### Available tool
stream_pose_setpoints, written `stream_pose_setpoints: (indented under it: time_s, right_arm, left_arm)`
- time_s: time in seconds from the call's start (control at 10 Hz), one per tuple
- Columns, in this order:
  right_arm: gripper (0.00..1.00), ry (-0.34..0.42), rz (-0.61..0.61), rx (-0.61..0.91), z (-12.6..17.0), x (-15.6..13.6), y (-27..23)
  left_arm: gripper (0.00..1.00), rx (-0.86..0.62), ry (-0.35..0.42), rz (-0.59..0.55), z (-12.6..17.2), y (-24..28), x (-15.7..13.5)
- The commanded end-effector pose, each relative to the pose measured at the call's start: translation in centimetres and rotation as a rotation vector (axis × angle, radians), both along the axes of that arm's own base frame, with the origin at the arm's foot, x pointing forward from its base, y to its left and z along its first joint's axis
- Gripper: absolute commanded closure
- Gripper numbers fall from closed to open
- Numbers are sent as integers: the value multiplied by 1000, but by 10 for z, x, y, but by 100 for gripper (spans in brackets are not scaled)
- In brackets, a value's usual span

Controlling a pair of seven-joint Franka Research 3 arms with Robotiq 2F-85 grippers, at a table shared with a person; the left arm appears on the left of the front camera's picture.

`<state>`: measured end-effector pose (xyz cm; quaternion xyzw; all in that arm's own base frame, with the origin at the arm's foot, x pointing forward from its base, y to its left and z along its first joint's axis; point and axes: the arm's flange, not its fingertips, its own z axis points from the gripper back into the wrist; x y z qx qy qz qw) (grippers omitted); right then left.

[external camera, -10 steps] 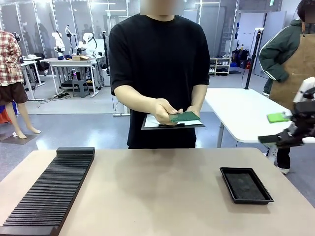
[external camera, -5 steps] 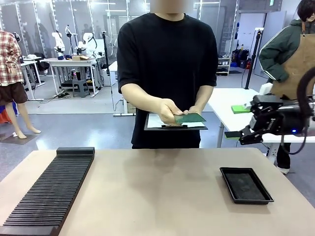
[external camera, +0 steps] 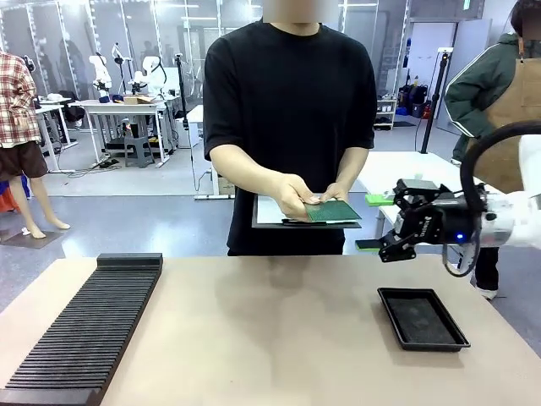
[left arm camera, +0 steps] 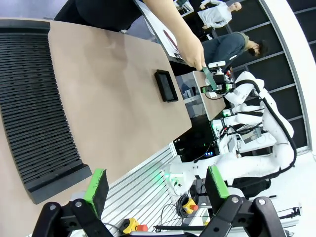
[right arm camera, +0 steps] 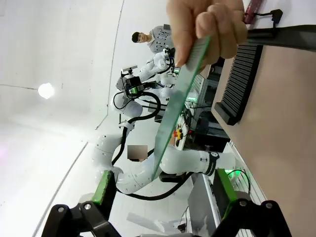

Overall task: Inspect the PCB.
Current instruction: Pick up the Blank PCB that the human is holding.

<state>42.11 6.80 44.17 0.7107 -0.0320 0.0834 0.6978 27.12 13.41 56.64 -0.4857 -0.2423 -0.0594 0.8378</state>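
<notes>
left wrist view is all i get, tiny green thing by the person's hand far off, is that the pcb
Observer: Yes. In the front view the person's hand holds the PCB by one end, over a clipboard.
Operator: right arm got it yet
Observer: No. The right gripper is level with the PCB's free end, fingers open, with a gap between gripper and board.
Operator: lined up?
Observer: The right wrist view shows the PCB edge-on, pointing into the gap between the fingers and touching neither.
</notes>
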Motion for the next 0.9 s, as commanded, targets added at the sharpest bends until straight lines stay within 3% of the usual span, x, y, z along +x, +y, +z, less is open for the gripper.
stream_pose_setpoints:
  time_s: [0.0,0.2,0.4,0.5,0.6,0.8]
  right_arm:
    - [0,68,12,27,-4,22,18]
    - [0,133,34,65,-14,33,31]
    - [0,147,56,61,-19,34,39]
    - [12,143,60,57,-22,32,39]
    - [49,125,68,48,-23,29,37]
    - [100,121,56,30,-20,23,36]
  left_arm:
    - [0,12,7,0,2,0,-1]
    - [0,12,7,0,2,0,-1]
    - [0,12,7,0,2,0,-1]
    - [0,12,7,0,2,0,-1]
    - [0,12,7,0,2,0,-1]
    - [0,12,7,0,2,0,-1]
